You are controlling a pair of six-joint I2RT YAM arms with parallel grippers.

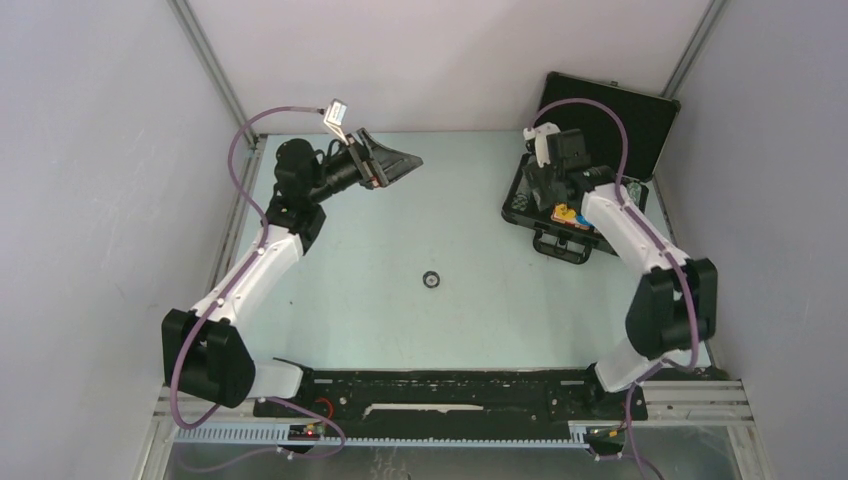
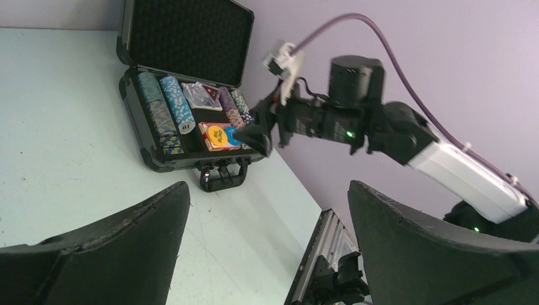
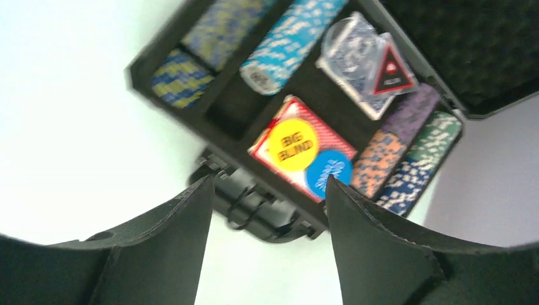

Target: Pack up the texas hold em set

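Observation:
The black briefcase [image 1: 521,212] lies open at the back right, its lid [image 1: 628,112] leaning on the wall. Inside are rows of striped poker chips [image 3: 289,38], a red card deck [image 3: 266,145] with a yellow disc [image 3: 292,144] and a blue disc [image 3: 328,173] on top, and a triangular token [image 3: 389,73] on a second, clear-wrapped deck. My right gripper [image 3: 268,184] hovers open over the case's front edge and handle [image 3: 254,206], holding nothing. My left gripper [image 1: 408,162] hangs open and empty above the back left of the table. A small dark disc [image 1: 432,279] lies alone mid-table.
Grey walls close in the pale table [image 1: 380,320] on three sides. The case sits close to the right wall. A black rail [image 1: 440,395] with both arm bases runs along the near edge.

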